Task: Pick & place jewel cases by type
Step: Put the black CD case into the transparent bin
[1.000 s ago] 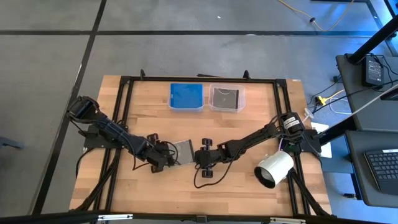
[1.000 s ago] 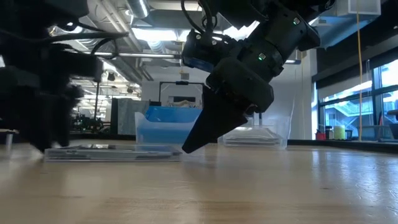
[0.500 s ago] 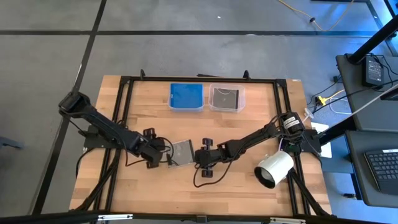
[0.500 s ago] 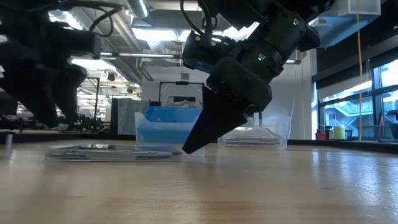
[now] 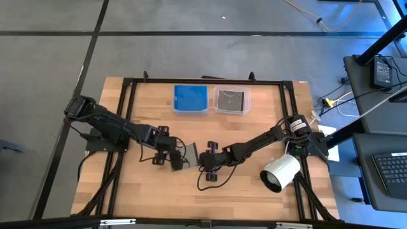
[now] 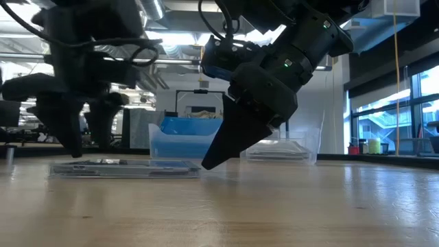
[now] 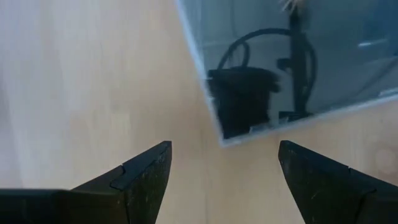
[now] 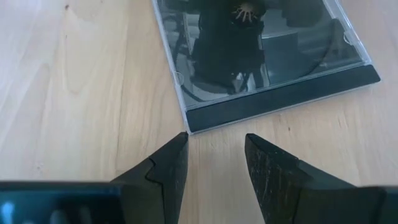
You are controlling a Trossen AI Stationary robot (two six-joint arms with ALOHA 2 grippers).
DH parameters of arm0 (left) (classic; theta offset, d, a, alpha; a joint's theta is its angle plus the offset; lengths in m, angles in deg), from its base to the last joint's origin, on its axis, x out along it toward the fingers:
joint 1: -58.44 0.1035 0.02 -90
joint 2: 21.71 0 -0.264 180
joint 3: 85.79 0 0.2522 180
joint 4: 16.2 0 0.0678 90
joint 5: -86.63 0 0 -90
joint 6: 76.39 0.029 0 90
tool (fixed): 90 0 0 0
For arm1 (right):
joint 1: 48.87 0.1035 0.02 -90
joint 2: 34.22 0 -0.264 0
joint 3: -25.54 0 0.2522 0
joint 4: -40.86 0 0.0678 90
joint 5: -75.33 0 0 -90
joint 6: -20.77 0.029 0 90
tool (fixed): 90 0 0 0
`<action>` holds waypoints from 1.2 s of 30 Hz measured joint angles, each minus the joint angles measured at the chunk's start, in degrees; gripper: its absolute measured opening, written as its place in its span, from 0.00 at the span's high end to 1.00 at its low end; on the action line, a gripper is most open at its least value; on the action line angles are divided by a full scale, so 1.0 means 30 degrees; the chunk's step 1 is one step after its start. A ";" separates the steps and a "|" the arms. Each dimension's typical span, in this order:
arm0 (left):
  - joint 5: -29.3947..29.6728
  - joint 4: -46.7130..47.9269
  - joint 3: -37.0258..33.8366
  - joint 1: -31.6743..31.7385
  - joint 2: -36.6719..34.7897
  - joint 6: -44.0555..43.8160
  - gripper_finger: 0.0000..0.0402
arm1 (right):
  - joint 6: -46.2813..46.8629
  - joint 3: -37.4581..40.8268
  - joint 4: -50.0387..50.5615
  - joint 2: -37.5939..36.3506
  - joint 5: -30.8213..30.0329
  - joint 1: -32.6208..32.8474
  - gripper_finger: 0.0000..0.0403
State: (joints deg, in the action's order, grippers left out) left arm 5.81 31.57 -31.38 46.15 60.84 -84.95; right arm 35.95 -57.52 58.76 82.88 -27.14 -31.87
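Observation:
One jewel case (image 5: pixel 189 154), clear with a dark spine strip, lies flat on the wooden table (image 5: pixel 248 191); it also shows in the low view (image 6: pixel 123 167). My left gripper (image 5: pixel 176 158) hangs open above its left corner, fingers pointing down (image 6: pixel 86 140). In the left wrist view the case's corner (image 7: pixel 224 138) sits ahead of the gap between the fingers (image 7: pixel 224 171). My right gripper (image 5: pixel 202 159) is open by a narrow gap and slants down to the table at the case's right side (image 6: pixel 206 163). The spine corner (image 8: pixel 189 127) lies just before its fingertips (image 8: pixel 216 155). My right gripper has one fingertip (image 8: pixel 177 146) right beside the case's spine corner (image 8: pixel 193 124), low on the table and coming from the table's right. I cannot tell whether it touches the case.
A blue tub (image 5: pixel 191 98) and a clear tub (image 5: pixel 232 100) holding a dark case stand at the far edge. A white cylinder (image 5: pixel 280 172) lies on the right. Black frame rails (image 5: pixel 124 127) run along the table's sides. Bare wood lies in front of the case.
My left gripper drew back toward the table's left edge and rose. It then swung right and now hangs over the case's left corner. The case and my right gripper have stayed put.

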 joint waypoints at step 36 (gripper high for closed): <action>-0.2325 -0.3277 -0.0051 0.0396 0.2299 -0.0365 0.39 | 0.1683 -0.0007 -0.0111 0.0505 0.0125 0.0138 0.60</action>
State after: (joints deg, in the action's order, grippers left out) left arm -1.16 21.74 -31.54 47.34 67.74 -86.05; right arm 41.00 -57.54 58.43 84.40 -26.77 -31.46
